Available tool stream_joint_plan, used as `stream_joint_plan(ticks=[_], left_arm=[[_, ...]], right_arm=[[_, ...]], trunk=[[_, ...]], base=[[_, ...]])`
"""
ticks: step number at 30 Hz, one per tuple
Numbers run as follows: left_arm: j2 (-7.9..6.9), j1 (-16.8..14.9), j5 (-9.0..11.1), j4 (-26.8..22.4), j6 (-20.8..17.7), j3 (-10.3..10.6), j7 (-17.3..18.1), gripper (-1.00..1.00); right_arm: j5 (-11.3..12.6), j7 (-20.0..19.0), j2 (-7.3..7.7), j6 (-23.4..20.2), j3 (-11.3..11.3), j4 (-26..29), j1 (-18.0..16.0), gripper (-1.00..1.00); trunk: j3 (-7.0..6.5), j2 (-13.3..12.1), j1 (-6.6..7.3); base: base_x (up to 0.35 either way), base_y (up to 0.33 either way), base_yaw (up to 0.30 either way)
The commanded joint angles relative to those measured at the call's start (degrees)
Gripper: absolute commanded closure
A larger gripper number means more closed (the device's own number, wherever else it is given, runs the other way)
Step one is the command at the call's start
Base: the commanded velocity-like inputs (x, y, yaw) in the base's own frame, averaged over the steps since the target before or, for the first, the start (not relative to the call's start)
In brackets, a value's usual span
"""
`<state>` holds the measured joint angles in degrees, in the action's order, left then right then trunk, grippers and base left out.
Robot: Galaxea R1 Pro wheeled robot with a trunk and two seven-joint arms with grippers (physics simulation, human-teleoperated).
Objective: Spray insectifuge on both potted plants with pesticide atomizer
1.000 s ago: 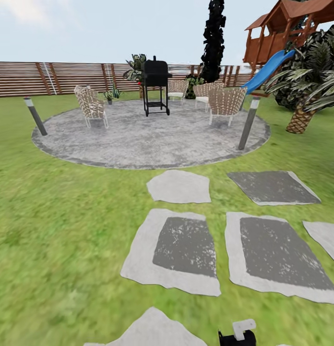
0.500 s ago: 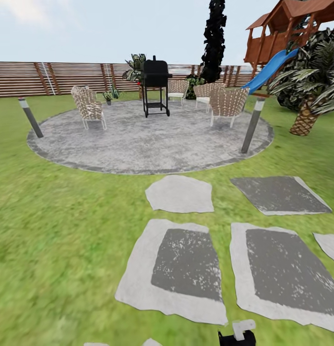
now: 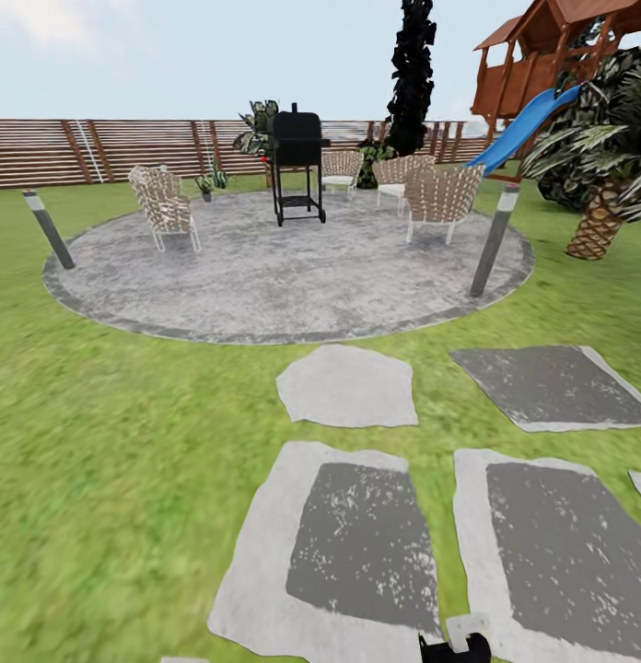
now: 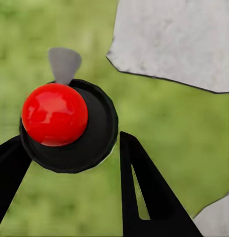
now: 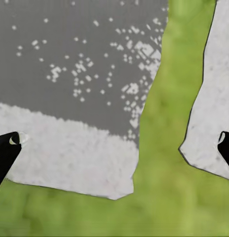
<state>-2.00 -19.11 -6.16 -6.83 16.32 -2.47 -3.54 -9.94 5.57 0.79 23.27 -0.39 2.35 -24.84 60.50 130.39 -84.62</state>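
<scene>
The atomizer (image 4: 69, 126), a black disc with a red ball on top and a grey nozzle, is seen between the fingers of the left end effector (image 4: 70, 163). It appears to be held, though contact at the fingers cannot be confirmed from this angle. The right end effector (image 5: 114, 148) is spread wide and carries nothing, with slabs and grass beneath it.

One potted plant (image 3: 207, 184) is made out far ahead, at the far edge of the paved patio, just right of the left chair (image 3: 162, 207). It is too small for its leaves to be judged, and a second one cannot be picked out with certainty.

The main risk is judged to be a loss of the atomizer during the drive: a shallow hold on a rounded body could slip with a jolt. A second risk is that the taller leafy plant (image 3: 258, 129) behind the grill (image 3: 297, 161) could be mistaken for a target. Spraying from too far off would leave the leaves only partly covered.

The ground is lawn (image 3: 99, 442) set with irregular grey stepping slabs (image 3: 348, 387), leading to a round paved patio (image 3: 265, 276). Two short posts (image 3: 494, 241) stand at its rim, and more chairs, a palm (image 3: 601, 221) and a play tower with a blue slide (image 3: 528, 124) stand to the right.
</scene>
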Motion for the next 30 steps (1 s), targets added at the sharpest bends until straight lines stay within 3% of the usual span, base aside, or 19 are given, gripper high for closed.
stream_joint_plan(ticks=[1, 30], left_arm=[[0.0, -0.04, -0.61, 0.06, 0.21, -0.25, -0.24, 1.0], [0.02, -0.04, -0.59, 0.33, 0.21, -0.25, -0.24, 1.0]], right_arm=[[-0.6, 0.4, -0.02, 0.11, -0.05, -0.06, -0.03, -1.0], [-0.6, 0.4, 0.0, 0.11, -0.05, -0.07, -0.03, -1.0]], trunk=[[0.05, 0.02, -0.02], [0.05, 0.02, -0.02]], base=[[0.338, 0.0, 0.0], [0.338, 0.0, 0.0]])
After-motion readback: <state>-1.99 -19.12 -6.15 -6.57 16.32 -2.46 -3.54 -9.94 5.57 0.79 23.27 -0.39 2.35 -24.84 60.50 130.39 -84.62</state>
